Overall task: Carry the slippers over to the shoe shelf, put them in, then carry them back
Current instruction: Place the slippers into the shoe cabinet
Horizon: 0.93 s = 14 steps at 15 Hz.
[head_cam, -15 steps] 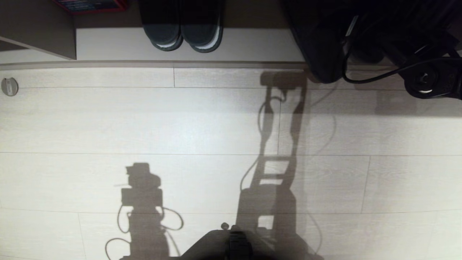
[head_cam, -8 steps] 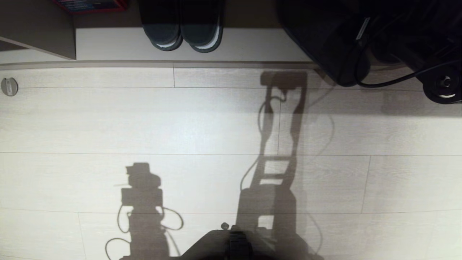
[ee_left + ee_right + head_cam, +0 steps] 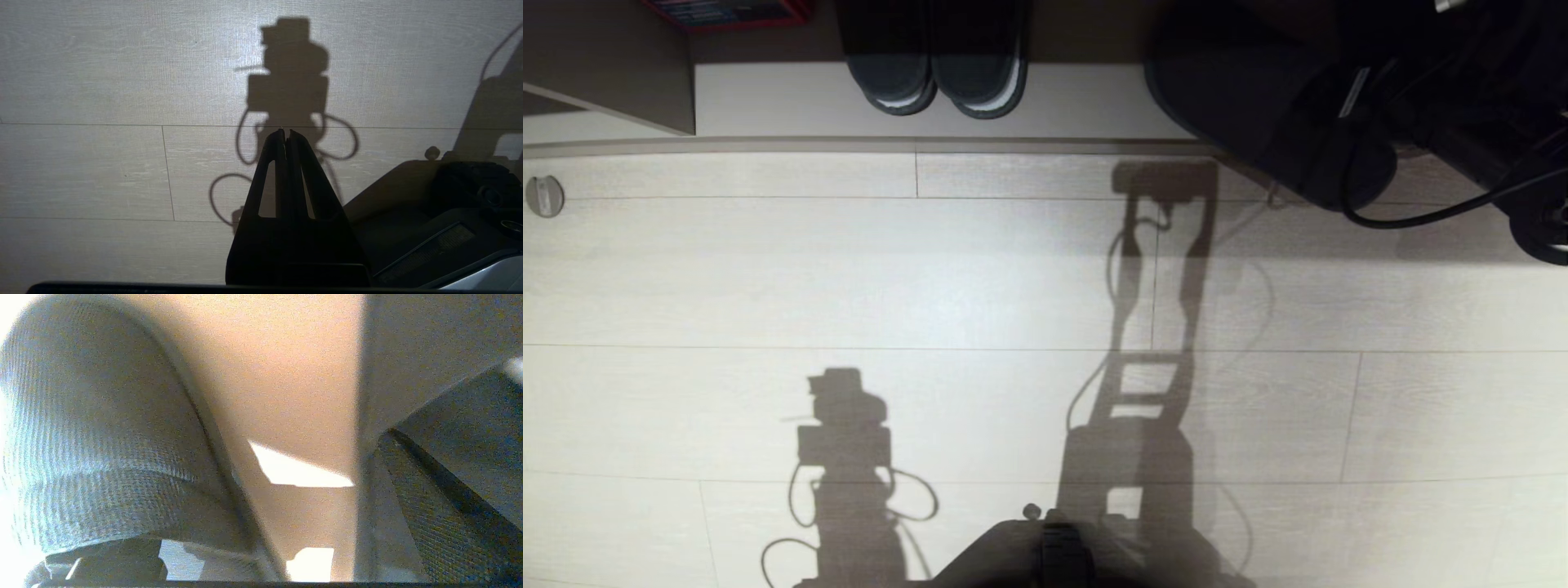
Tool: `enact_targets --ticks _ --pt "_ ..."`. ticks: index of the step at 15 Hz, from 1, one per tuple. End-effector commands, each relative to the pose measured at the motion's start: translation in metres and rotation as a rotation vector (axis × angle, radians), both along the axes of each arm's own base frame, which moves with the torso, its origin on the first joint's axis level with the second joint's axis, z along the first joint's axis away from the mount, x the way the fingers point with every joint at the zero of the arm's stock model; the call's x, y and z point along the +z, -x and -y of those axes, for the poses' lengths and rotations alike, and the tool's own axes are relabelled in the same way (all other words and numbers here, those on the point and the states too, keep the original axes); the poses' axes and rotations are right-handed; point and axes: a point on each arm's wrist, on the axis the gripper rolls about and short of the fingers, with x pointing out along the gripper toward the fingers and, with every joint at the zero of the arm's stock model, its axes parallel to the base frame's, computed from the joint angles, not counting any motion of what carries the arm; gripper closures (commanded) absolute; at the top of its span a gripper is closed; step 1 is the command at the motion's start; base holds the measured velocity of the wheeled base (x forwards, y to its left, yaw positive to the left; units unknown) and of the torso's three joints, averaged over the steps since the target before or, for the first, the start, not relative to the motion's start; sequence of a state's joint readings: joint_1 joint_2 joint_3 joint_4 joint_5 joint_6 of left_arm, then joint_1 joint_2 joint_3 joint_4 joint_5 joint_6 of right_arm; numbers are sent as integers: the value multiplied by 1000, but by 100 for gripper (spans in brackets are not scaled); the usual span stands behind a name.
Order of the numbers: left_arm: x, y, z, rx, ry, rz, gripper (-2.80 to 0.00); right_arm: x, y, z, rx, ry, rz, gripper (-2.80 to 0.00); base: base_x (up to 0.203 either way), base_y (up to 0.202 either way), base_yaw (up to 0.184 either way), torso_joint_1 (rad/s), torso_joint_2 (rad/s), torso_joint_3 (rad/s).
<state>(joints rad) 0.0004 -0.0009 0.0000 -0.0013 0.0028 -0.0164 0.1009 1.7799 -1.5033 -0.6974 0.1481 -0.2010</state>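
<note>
Pale wood-plank floor [image 3: 1013,278] runs up to the low taupe shoe shelf [image 3: 792,98]. One flat dark grey-blue slipper [image 3: 1258,114] lies at its edge under the right gripper [image 3: 1405,73], whose fingers are spread wide; the left gripper [image 3: 286,132] hangs pinched together.

Two black slides [image 3: 935,77] with pale insoles, side by side on the shelf. One shelf [image 3: 1078,102], with one upright panel [image 3: 613,73] showing at its left end. One red-edged box [image 3: 727,11], cut off by the frame's upper edge. One small round disc [image 3: 544,196] set in the floor. One thin grey slipper [image 3: 94,428] of woven texture, counted from the right wrist view; in the head view only one dark mass there, number not readable. One black cable [image 3: 1429,214] looping beside that mass. One left gripper [image 3: 286,132], its two fingers pressed together. Two large shadows [image 3: 845,445] on the floor boards.
</note>
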Motion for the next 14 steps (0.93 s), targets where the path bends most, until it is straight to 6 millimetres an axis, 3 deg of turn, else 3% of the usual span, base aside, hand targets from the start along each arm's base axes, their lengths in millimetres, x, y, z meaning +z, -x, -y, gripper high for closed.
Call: enact_targets --ticks 1,8,10,14 --pt "0 0 0 0 0 -1 0 -5 2 0 -5 45 -8 -280 0 0 0 0 0 0" --pt "0 0 0 1 0 -1 0 -25 -10 11 28 136 -51 -280 0 0 0 0 0 0" --pt "0 0 0 1 0 -1 0 -36 -27 18 40 136 -71 -280 0 0 0 0 0 0" --pt "0 0 0 1 -1 0 0 -15 -36 21 -83 -42 32 -280 0 0 0 0 0 0"
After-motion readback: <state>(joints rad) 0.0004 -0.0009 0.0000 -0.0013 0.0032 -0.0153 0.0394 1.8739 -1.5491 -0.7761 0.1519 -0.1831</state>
